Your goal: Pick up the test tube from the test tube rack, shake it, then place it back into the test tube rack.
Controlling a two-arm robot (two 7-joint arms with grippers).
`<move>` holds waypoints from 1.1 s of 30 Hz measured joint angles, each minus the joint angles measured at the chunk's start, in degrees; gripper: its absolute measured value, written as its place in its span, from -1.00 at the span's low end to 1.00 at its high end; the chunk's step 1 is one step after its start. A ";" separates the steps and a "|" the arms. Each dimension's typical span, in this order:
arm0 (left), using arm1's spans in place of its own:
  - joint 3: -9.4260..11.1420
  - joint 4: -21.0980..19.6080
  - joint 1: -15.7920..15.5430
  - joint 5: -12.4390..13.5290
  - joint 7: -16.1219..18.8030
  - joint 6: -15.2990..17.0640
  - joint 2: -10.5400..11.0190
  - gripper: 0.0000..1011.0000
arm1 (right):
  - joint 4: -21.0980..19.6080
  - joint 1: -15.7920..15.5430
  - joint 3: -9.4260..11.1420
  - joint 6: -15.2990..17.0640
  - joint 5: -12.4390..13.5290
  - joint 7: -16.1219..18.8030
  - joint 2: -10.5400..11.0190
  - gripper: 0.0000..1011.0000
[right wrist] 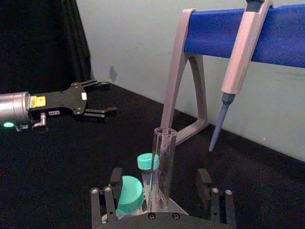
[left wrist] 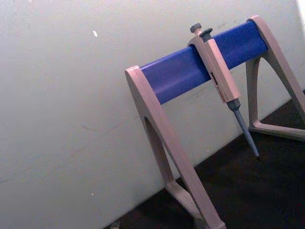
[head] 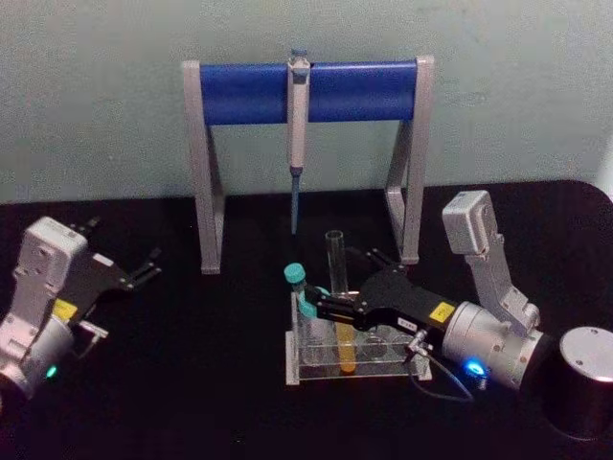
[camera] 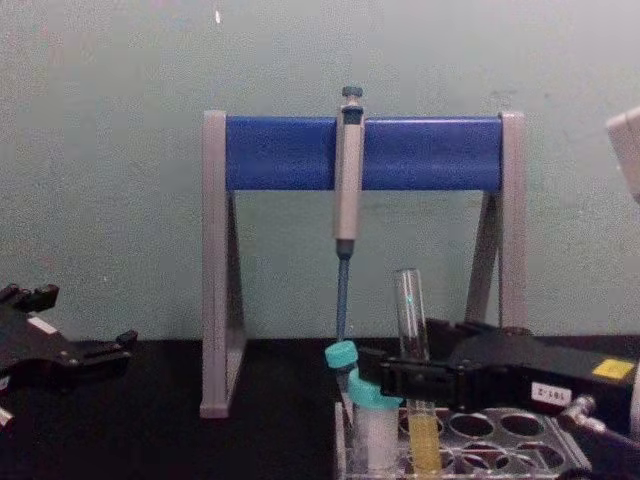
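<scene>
At the left edge the left gripper (head: 144, 268) is seen parked, fingers spread, nothing held. Centre frame, teal-capped tubes (head: 298, 279) are lodged at the left end of the test tube rack (head: 383, 366). Just right of them the test tube (head: 335, 264) is stood upright, straddled by the right gripper (head: 330, 314), jaws apart, glass not yet pinched. Those caps could be clipped on closing. Uncapped, the yellow liquid could be flung out by hard shaking.

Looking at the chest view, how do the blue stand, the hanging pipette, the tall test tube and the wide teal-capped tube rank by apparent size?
1. pipette stand
2. pipette
3. test tube, nearly as long but nearer the camera, so these two are unsure
4. wide teal-capped tube
</scene>
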 joint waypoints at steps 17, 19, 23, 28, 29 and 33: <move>0.00 0.00 0.00 0.00 0.00 0.00 0.00 0.98 | -0.30 -0.26 0.16 -0.04 0.08 -0.06 0.15 0.75; 0.00 0.00 0.00 0.00 0.00 0.00 0.00 0.98 | -0.31 -0.26 0.17 -0.05 0.09 -0.06 0.16 0.66; 0.00 0.00 0.00 0.00 0.00 0.00 0.00 0.98 | -0.34 -0.29 0.19 -0.07 0.11 -0.09 0.18 0.39; 0.00 0.00 0.00 0.00 0.00 0.00 0.00 0.98 | -0.37 -0.31 0.21 -0.09 0.13 -0.13 0.20 0.11; 0.00 0.00 0.00 0.00 0.00 0.00 0.00 0.98 | -0.38 -0.32 0.21 -0.10 0.14 -0.14 0.21 0.05; 0.00 0.00 0.00 0.00 0.00 0.00 0.00 0.98 | -0.40 -0.34 0.21 -0.11 0.16 -0.14 0.22 -0.24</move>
